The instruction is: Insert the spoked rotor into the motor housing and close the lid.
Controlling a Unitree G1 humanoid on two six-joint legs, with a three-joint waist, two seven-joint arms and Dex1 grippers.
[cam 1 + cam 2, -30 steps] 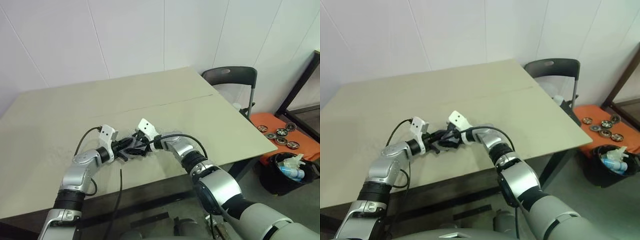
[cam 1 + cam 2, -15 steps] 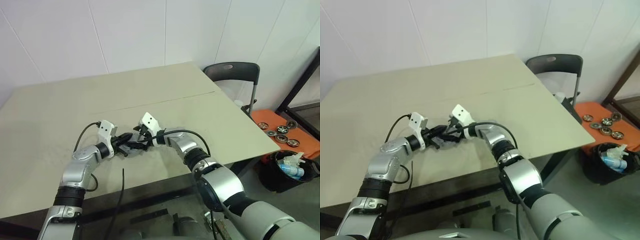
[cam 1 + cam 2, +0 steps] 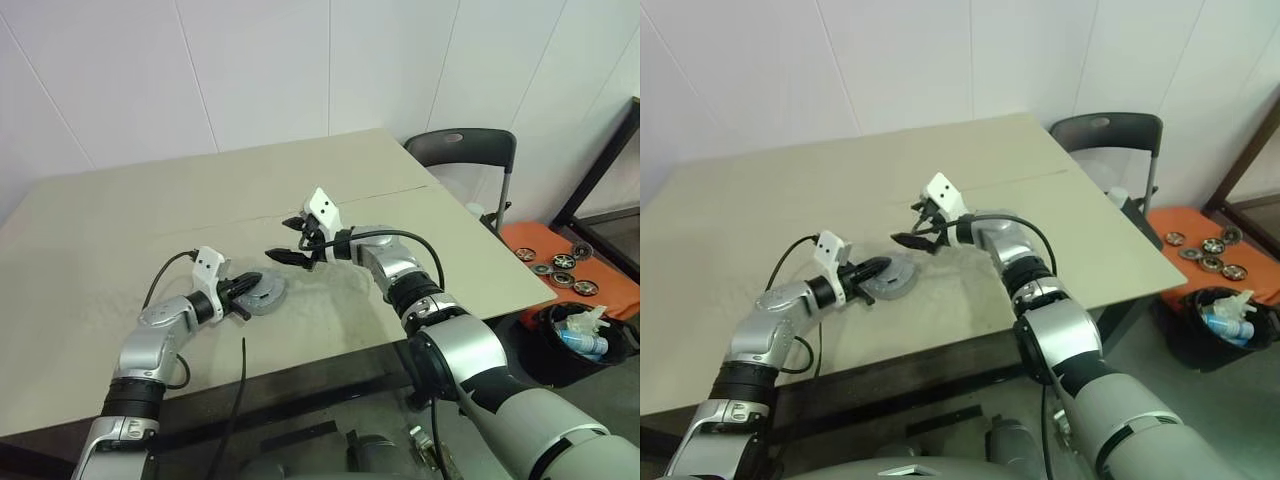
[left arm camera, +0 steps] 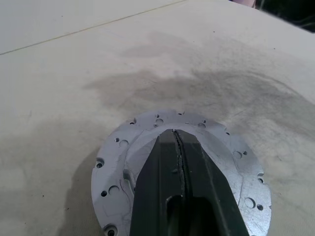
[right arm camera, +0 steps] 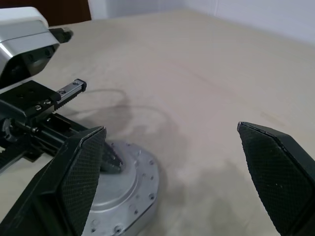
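My right pincer (image 3: 290, 241), jaws wide and empty, has lifted away from the lid (image 3: 264, 293), apparently shut over the motor housing, beneath my closed left pincer (image 3: 243, 291) on the tabletop (image 3: 420, 240).

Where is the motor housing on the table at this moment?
In the left eye view, the motor housing lies near the table's front edge, under the left gripper, with the right gripper above and beside it.

We see a beige table (image 3: 120, 230) before white panelled walls (image 3: 250, 70); right stands a dark chair (image 3: 462, 152), then an orange mat (image 3: 560, 270) and black bin (image 3: 580, 345).
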